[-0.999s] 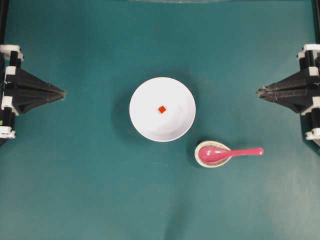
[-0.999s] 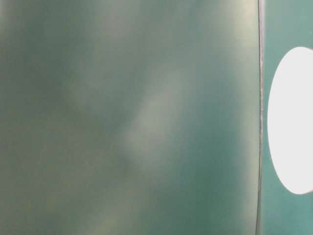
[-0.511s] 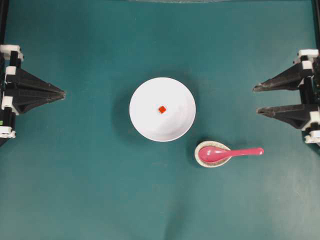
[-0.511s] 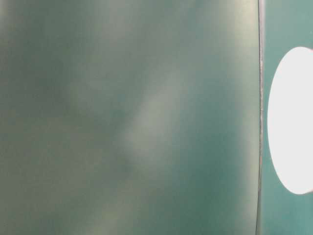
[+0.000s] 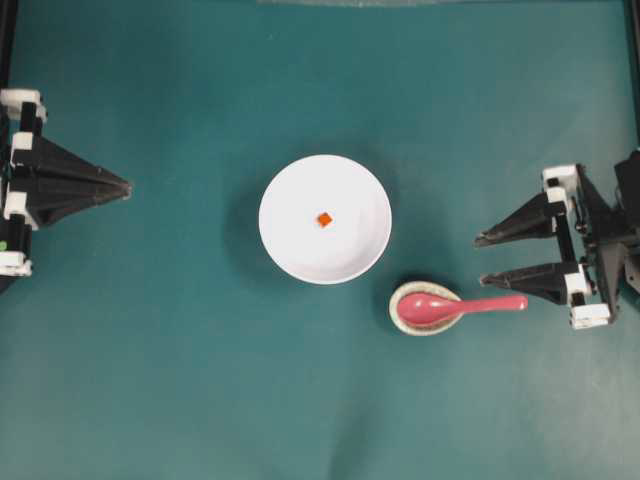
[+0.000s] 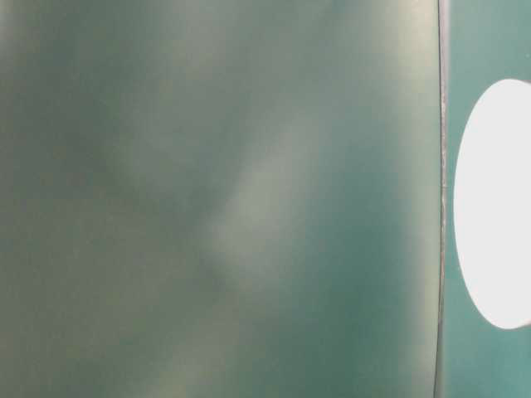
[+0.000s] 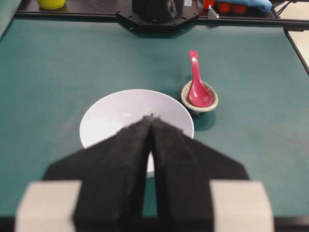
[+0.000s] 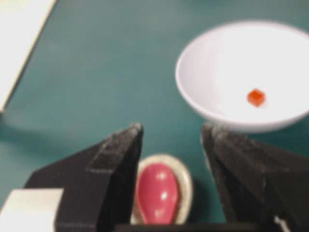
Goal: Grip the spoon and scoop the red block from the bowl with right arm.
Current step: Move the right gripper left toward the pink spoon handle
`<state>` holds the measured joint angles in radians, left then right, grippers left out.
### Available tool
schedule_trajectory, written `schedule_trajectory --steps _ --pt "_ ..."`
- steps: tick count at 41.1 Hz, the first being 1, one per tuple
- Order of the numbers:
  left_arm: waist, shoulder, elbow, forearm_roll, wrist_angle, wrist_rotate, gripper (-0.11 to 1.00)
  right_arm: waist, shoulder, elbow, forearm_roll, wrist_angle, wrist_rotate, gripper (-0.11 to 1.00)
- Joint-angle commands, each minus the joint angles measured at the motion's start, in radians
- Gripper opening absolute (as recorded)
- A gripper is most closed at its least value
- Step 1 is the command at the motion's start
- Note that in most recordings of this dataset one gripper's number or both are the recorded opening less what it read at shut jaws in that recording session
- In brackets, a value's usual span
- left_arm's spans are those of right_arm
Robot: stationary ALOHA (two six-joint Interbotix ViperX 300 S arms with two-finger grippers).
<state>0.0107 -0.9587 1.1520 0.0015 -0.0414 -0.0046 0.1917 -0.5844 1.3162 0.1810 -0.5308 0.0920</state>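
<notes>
Spoon (image 5: 455, 307) lies with its pink scoop end nested in the small speckled rest (image 5: 424, 308), handle sticking out flat toward the right side of the table in the overhead view. Handle end is free, nothing on it. Red block (image 5: 324, 219) sits near the middle of the white bowl (image 5: 325, 219), up and to the left of the rest; bowl and rest are near each other but apart.

Right gripper (image 5: 481, 260) has its jaws spread wide, nothing between them. Fingertips point toward the bowl; the lower finger is just above the handle end in the overhead view, not touching that I can tell. Right wrist view looks straight down the spoon, with the scoop (image 8: 157, 193) and rest between the two fingers and the bowl (image 8: 212, 72) with the block (image 8: 256, 97) beyond.

Left gripper (image 5: 128, 186) parked at the far left, fingers pressed together, empty, well away from everything.

Step in hand, by my read: approach for the spoon grasp. To do it well:
- shift so the handle sits centered between the fingers, not just under the lower one
- come down low, handle is near the table
- grab the outer half of the handle, clear of the rest, so the rest isn't dragged
- close square across the handle; it's glossy and could twist or slip
- lift the scoop out of the rest before swinging to the bowl

Table-level view is a blur, no use here.
</notes>
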Motion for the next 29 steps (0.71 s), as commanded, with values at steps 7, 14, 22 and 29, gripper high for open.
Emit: schedule_trajectory --steps 7,14,22,29 --pt "0.005 0.008 -0.025 0.000 -0.002 0.002 0.00 0.163 0.212 0.044 0.187 -0.313 -0.003 0.57" --pt "0.006 0.006 -0.025 -0.002 0.005 0.002 0.00 0.275 0.356 0.049 0.296 -0.408 -0.003 0.57" --pt "0.005 0.008 -0.025 -0.002 0.006 0.002 0.00 0.339 0.466 0.048 0.353 -0.451 -0.003 0.57" --pt "0.006 0.008 -0.025 0.000 0.008 0.002 0.00 0.344 0.508 0.055 0.354 -0.449 -0.003 0.57"
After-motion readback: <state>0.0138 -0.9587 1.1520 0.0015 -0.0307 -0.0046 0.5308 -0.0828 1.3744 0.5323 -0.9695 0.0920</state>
